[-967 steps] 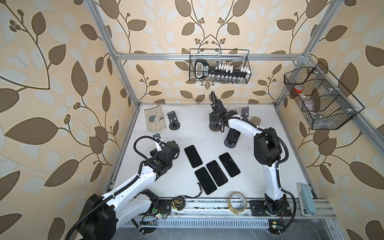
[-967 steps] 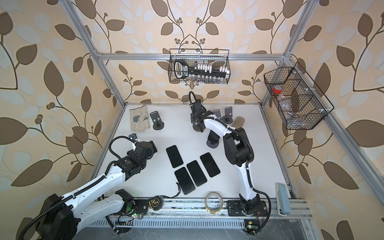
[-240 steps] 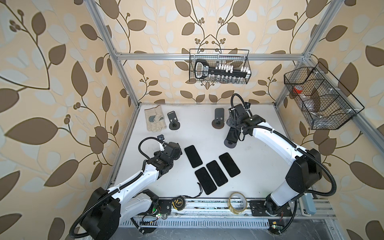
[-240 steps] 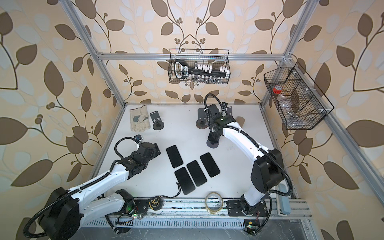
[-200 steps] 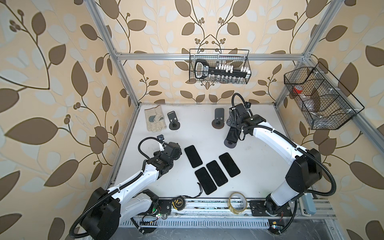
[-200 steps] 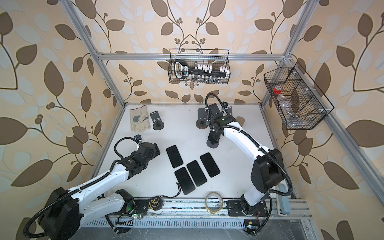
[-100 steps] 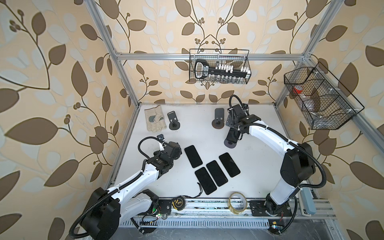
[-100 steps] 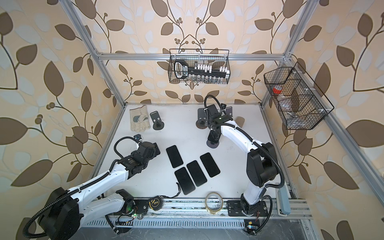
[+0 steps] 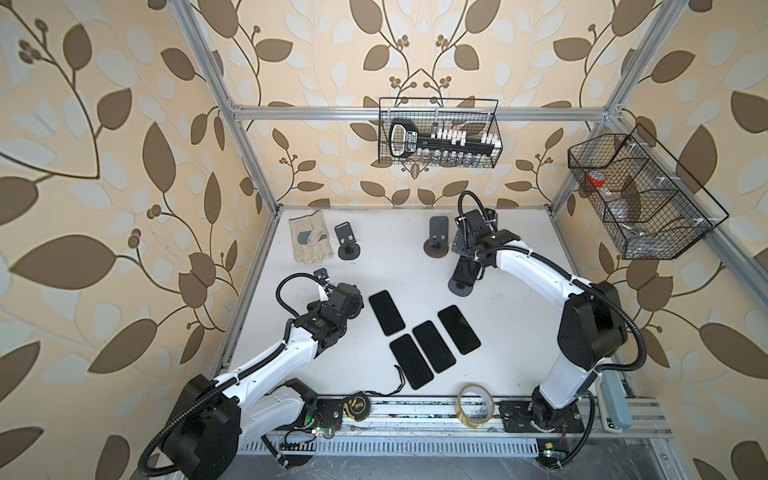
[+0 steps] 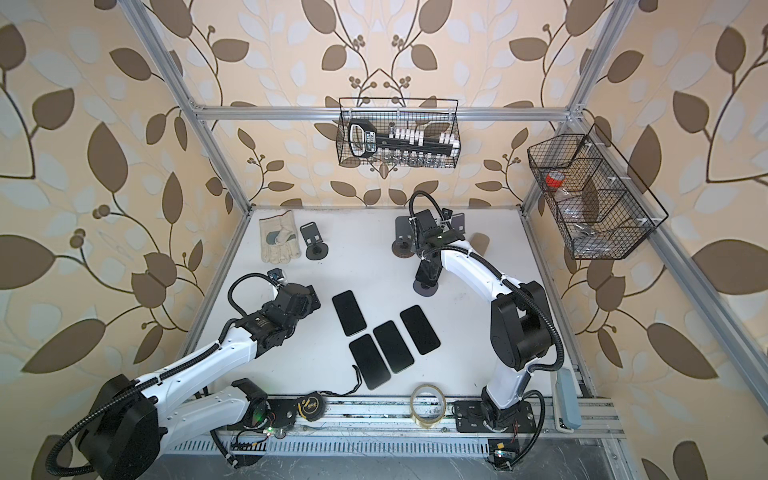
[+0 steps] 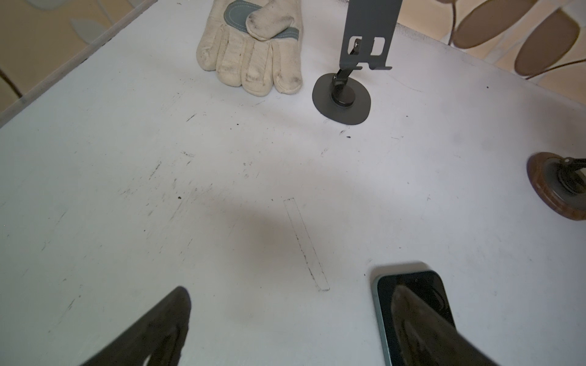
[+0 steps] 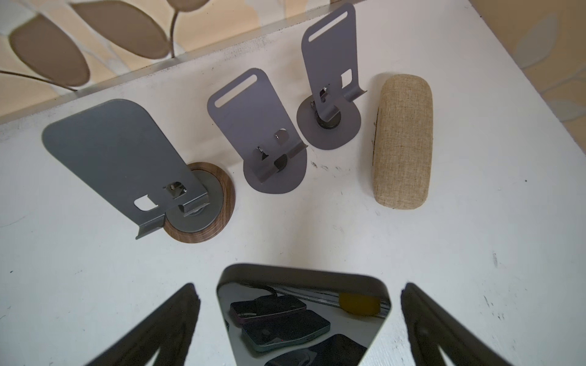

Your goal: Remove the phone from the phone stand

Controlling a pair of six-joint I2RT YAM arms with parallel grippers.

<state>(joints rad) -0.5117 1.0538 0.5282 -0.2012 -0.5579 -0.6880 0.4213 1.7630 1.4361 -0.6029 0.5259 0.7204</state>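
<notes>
Checking both top views: where's the phone? (Ana)

On its phone stand [image 9: 459, 289], right of table centre. The phone [image 9: 464, 270] leans upright on it, with the right arm [image 9: 540, 270] reaching over. Right jaws are hidden under the wrist there. (Raj)

Room around it? (Ana)

Bare table [image 9: 395, 266] to its left and toward the front-right corner. Four loose phones [image 10: 393, 347] lie flat in a cluster nearer the front, apart from the stand. The back edge is crowded, with the wood-base stand [image 9: 436, 239] just behind. (Raj)

Other counts? (Ana)

One glove [image 9: 309, 241], one glove-side stand [image 9: 348, 243], one tape roll [image 9: 475, 405] and one tape measure [image 9: 357, 405] on the front rail, two wire baskets [image 9: 438, 135] on the walls. (Raj)

Left wrist? (Ana)

Left jaws wide open, holding nothing. One of the fingers [image 11: 152, 329] is over bare table, the other overlaps the end of one flat phone [image 11: 409, 285]. Open table runs from there to the glove at the far edge. (Raj)

Right wrist? (Ana)

Right jaws spread wide, one either side of the phone's top edge, with gaps on both sides and nothing gripped. Beyond are three back-row stands [image 12: 263, 139], all empty, the wood-base one included, plus one fabric case [image 12: 401, 139] ending the row. Five stands total. (Raj)
</notes>
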